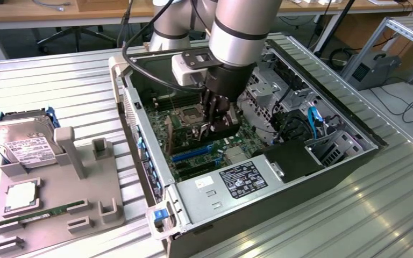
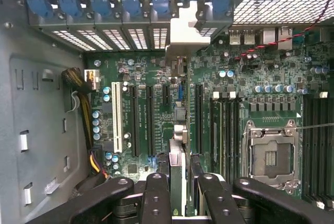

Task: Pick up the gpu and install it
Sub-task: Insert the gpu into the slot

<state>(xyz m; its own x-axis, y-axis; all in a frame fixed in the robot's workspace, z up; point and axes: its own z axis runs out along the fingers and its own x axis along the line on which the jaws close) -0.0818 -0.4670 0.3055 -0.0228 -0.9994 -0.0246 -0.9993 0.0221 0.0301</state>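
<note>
The gpu shows edge-on in the wrist view as a thin dark strip with a silvery end bracket up against the case's rear slot openings. My gripper is shut on it, one black finger on each side. The card hangs over the green motherboard, in line with the long black expansion slots. In the exterior view my gripper reaches down inside the open computer case, holding the gpu just above the board.
Inside the case are an open CPU socket, a power supply and drive cages. On the exterior view's left, a grey fixture carries a hard drive, a CPU and a green RAM stick.
</note>
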